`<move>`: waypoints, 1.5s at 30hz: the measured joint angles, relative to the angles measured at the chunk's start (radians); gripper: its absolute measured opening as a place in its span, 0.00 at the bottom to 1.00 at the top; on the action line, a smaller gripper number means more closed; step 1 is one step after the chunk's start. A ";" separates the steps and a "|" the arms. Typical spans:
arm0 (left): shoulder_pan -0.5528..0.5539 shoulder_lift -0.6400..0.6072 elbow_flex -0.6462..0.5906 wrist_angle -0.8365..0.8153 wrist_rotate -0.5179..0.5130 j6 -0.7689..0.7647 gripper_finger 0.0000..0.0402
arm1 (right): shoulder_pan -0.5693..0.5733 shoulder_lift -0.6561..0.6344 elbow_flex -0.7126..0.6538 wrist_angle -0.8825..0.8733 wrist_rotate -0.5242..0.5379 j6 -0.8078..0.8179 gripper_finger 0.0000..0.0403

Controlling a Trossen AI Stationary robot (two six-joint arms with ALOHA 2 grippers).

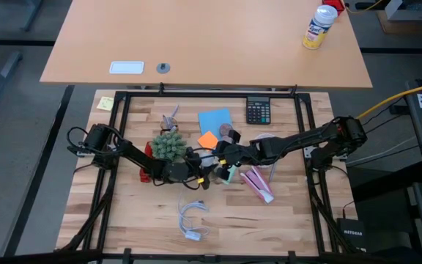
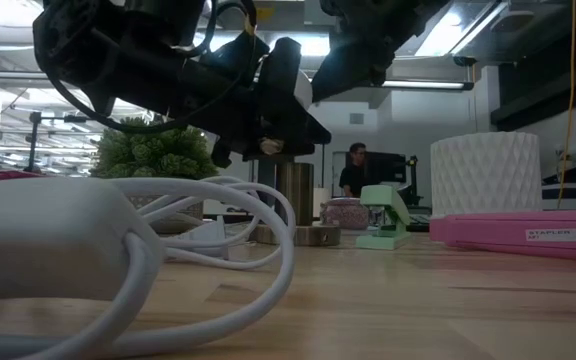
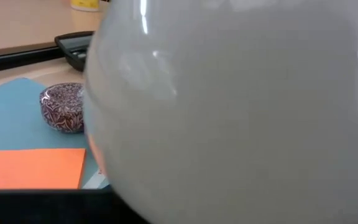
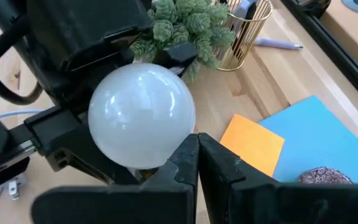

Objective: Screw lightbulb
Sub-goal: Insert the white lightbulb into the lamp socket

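The lightbulb's frosted white globe (image 4: 142, 118) hangs above the middle of the table and fills the left wrist view (image 3: 229, 106). My left gripper (image 1: 196, 170) reaches in from the table's left and is shut on the bulb's base. A tan part (image 4: 143, 176), too small to name, shows under the globe. My right gripper (image 4: 197, 146) comes from the table's right, slanting down, shut, with its tips right beside the globe. The white looped cord (image 1: 193, 220) lies on the table nearer the front edge. My left gripper pinches the bulb's base between its two fingers (image 4: 169, 57), one on either side of the narrow part. It comes about level from the table's left. The bulb is lifted clear of the table. My right gripper's shut tips stand at the globe's side (image 4: 182, 134); I cannot tell whether they touch it.
Behind the grippers are a green plant (image 1: 168, 144), a gold wire pen cup (image 1: 171, 121), a blue sheet (image 1: 215, 119) with an orange note (image 1: 208, 138), a patterned tin (image 1: 228, 132) and a calculator (image 1: 258, 111). A pink stapler (image 1: 257, 183) lies to the right.
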 joint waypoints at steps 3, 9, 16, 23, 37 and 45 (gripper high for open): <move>0.000 0.000 0.000 -0.001 0.003 -0.006 0.36 | 0.000 0.000 0.000 0.000 -0.002 0.000 0.04; 0.000 0.000 0.000 0.001 0.007 -0.007 0.36 | 0.000 0.000 0.000 0.004 -0.002 0.001 0.04; 0.000 0.000 0.001 0.003 0.007 0.006 0.36 | 0.000 0.000 0.000 0.008 0.026 0.000 0.04; 0.001 0.000 0.001 0.002 0.007 0.032 0.36 | 0.000 0.000 0.000 0.007 0.046 0.000 0.04; -0.013 0.000 0.001 0.012 -0.008 0.017 0.36 | -0.001 0.000 0.000 -0.067 0.095 0.001 0.04; -0.068 -0.103 0.001 -0.120 -0.033 -0.023 0.36 | -0.001 0.000 0.001 -0.096 0.096 0.001 0.04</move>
